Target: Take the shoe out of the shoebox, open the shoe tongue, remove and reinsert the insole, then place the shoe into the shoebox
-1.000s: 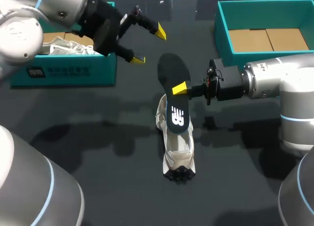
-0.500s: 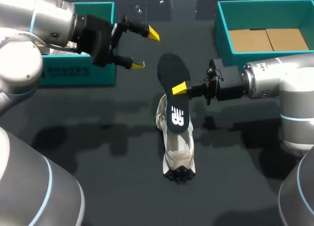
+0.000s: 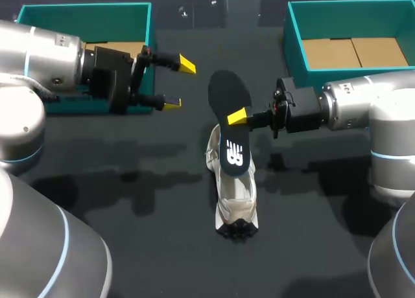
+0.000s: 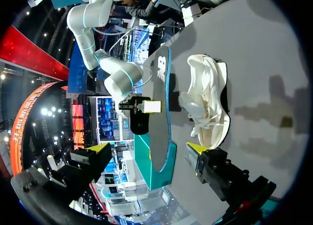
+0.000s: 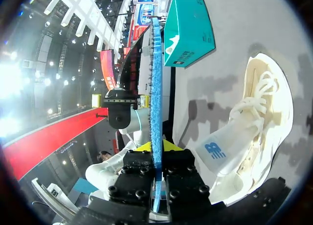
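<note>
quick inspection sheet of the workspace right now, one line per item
surface: black table, shadows only
job's things: white shoe lies on the table between the teal left shoebox and right shoebox; dark insole is out of the shoe
clutter: nothing seen
grippers: left tool open, holding nothing; right tool shut on the insole
cables: pale cable along the left arm, more looping by the right arm
surroundings: exhibition hall with people, lit screens and red banners

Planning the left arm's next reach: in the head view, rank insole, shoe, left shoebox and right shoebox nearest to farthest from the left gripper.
1. left shoebox, just left of the left gripper.
2. insole, to its right, held by the right gripper.
3. shoe, mid-table, under the insole.
4. right shoebox, far right corner.
</note>
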